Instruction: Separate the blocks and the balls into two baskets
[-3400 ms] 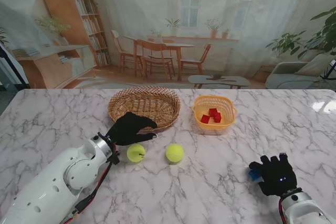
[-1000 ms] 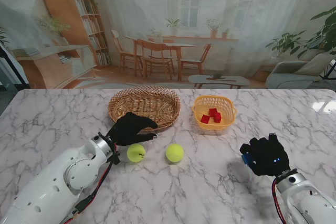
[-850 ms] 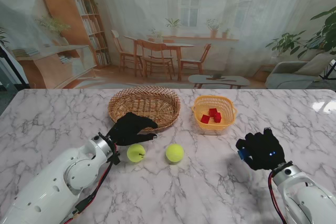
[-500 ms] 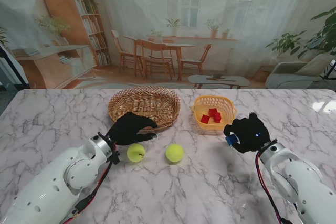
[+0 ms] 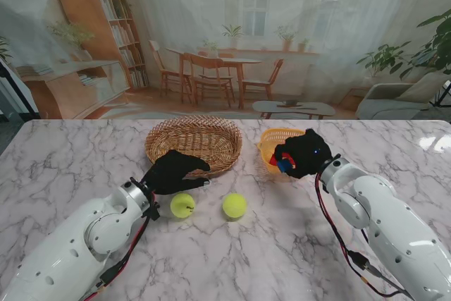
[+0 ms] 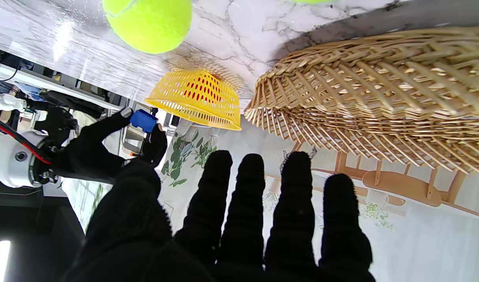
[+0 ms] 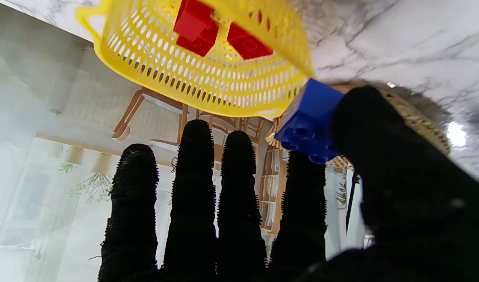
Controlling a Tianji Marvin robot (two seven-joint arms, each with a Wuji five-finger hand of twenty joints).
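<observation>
Right robot hand (image 5: 304, 154) pinched the blue block (image 7: 308, 121) thumb-to-forefinger over the yellow basket (image 5: 266, 140) — light, rigid, slick; left robot hand (image 5: 173, 172) was splayed, empty.

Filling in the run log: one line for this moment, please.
right hand: holds blue block over yellow basket | left hand: open by wicker basket | two balls on table

soft, even light is filling the stand view, with pale glare sitting on the marble table (image 5: 430, 142) at the far right edge. in the left wrist view a bright strip is glowing at the lower left corner. in the right wrist view the black fingers (image 7: 131, 203) are blurring close up, a glare spot shining at right
</observation>
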